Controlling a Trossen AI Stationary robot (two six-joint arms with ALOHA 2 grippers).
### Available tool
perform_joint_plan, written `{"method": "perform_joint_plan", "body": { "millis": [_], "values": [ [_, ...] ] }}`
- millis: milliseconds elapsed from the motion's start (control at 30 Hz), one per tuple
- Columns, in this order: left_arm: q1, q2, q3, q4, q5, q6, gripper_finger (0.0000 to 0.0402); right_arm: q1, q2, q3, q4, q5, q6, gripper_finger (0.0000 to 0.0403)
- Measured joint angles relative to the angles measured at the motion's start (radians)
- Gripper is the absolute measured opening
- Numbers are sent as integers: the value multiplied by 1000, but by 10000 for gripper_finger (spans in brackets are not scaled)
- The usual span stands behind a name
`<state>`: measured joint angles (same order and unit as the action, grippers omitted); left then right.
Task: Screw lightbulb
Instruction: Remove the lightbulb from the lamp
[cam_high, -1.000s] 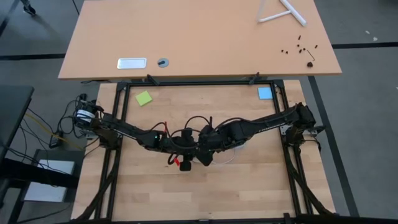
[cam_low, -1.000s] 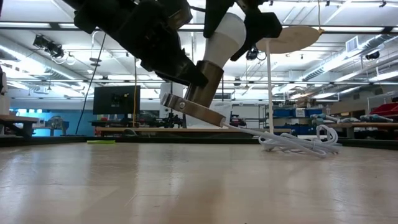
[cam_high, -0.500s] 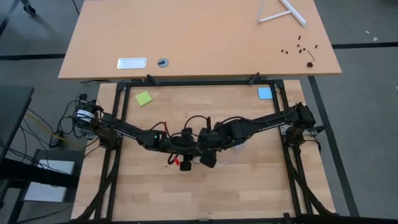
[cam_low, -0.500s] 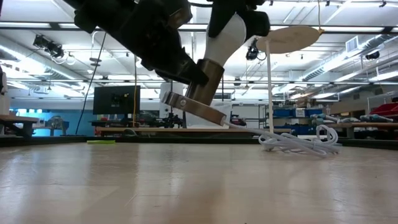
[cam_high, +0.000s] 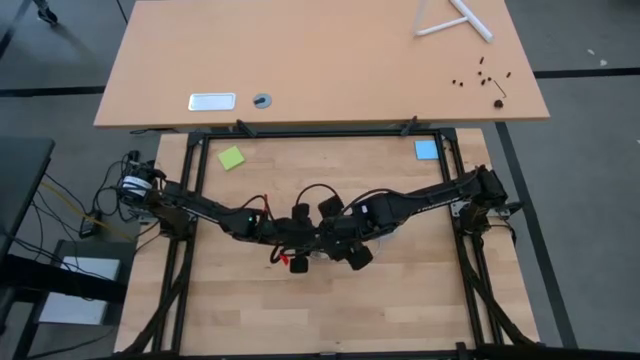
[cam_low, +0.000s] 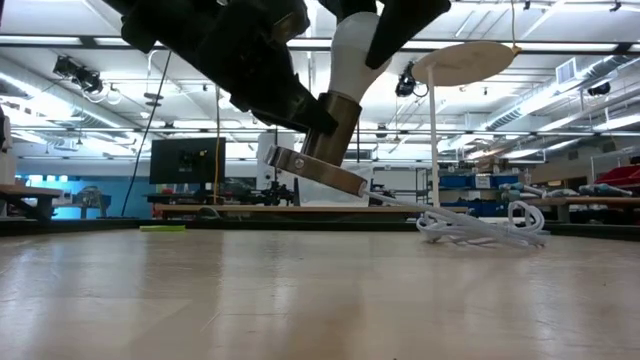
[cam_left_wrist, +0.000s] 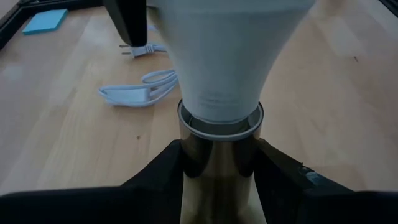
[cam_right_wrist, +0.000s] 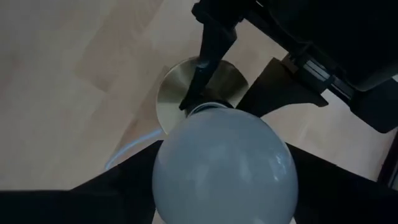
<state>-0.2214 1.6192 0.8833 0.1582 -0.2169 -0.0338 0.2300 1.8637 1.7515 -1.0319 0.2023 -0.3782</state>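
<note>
Above the middle of the surface, the left gripper (cam_left_wrist: 217, 180) is clamping the metal socket (cam_low: 325, 135), tilted and lifted clear, while the right gripper (cam_right_wrist: 227, 205) is gripping the lightbulb (cam_low: 352, 55) seated at the socket's mouth, leaning toward one o'clock in the low view. The risk is cross-threading if the bulb's axis drifts from the socket's. The white cord (cam_low: 480, 225) is trailing toward three o'clock and could tug.

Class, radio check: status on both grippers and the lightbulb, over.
Left gripper clamped on metal socket, held tilted above table. Right gripper gripping lightbulb, seated in socket. White cord trailing aside, nothing in the way.
</note>
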Motion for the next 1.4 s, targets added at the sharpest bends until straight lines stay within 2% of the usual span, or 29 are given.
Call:
{"method": "perform_joint_plan", "body": {
  "millis": [100, 400, 500, 667, 800, 1033, 1400],
  "values": [
    [0, 0, 0, -2, 2, 0, 150, 12, 1, 0, 1, 15, 35, 303],
    [-2, 2, -1, -19, 20, 3, 150, 80, 0, 5, 52, 108, 323, 344],
    [-2, 2, -1, -19, 19, 3, 150, 90, 0, 39, 29, 106, 507, 350],
    [-2, 2, -1, -18, 14, 2, 150, 75, -1, 82, 14, 68, 956, 352],
    [-2, 4, -2, -21, 14, 0, 150, 53, -3, 67, 8, 18, 1118, 353],
    [-1, 4, -3, -20, 5, -3, 150, 12, -3, 39, -81, 13, 1191, 353],
    [-1, 3, -3, -13, 13, -2, 150, 2, -1, 13, 0, -21, 1227, 338]
  ]
}}
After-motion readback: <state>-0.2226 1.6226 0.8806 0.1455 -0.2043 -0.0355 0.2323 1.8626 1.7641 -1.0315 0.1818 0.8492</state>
